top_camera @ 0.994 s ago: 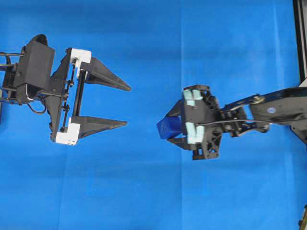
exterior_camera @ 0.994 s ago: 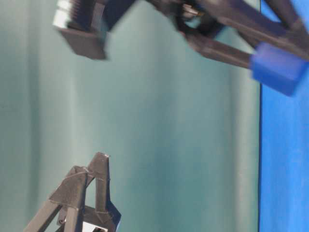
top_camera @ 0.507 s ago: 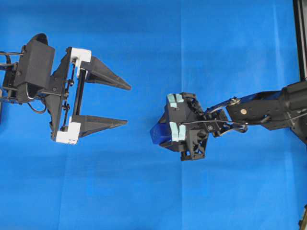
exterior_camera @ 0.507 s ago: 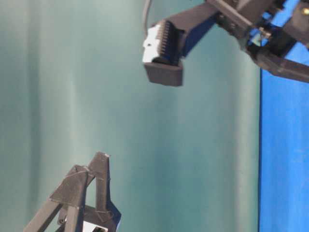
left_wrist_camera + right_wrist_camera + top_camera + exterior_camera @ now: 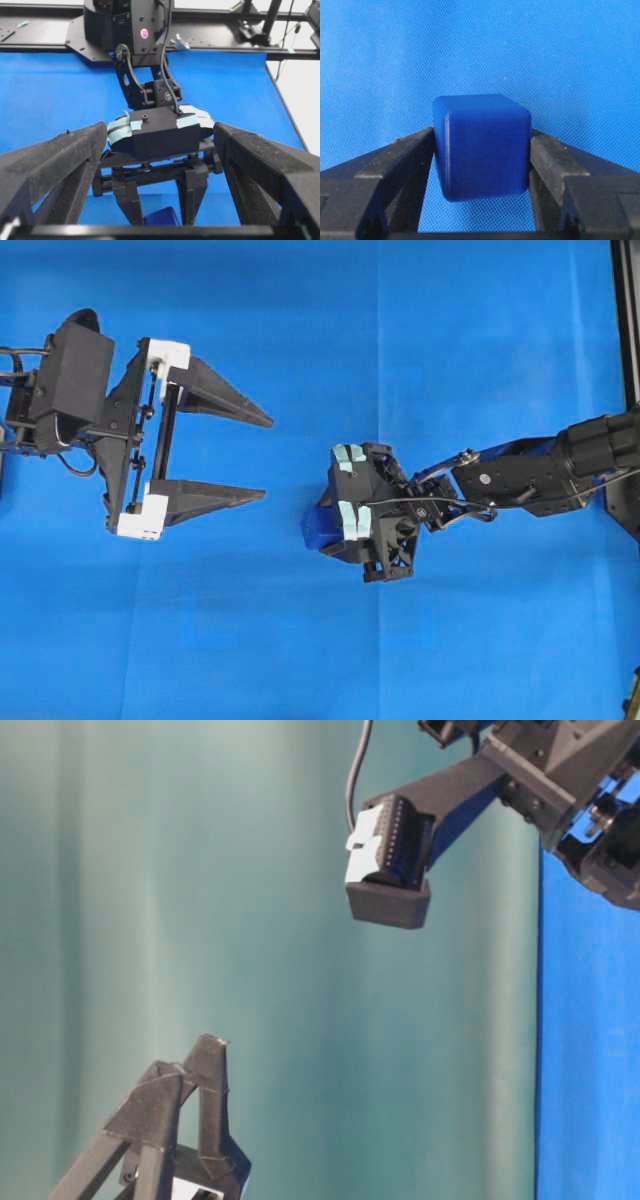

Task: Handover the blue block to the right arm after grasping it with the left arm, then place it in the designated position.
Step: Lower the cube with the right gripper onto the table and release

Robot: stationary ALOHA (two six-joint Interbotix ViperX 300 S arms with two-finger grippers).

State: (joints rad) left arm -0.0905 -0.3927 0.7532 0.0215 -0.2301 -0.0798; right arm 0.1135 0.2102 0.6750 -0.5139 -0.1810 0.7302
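While the left gripper (image 5: 255,460) hovers left of the blue block, its jaws spread wide and empty | blue block (image 5: 314,528) sits pinched between both fingers of the right gripper (image 5: 481,150) | right arm (image 5: 520,475) reaches over the blue cloth (image 5: 420,330), right of the block.

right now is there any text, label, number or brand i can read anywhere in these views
None readable in any view.
The blue block, the blue cloth and both arms carry no visible print.
The pale tape strips on the right arm are blank.
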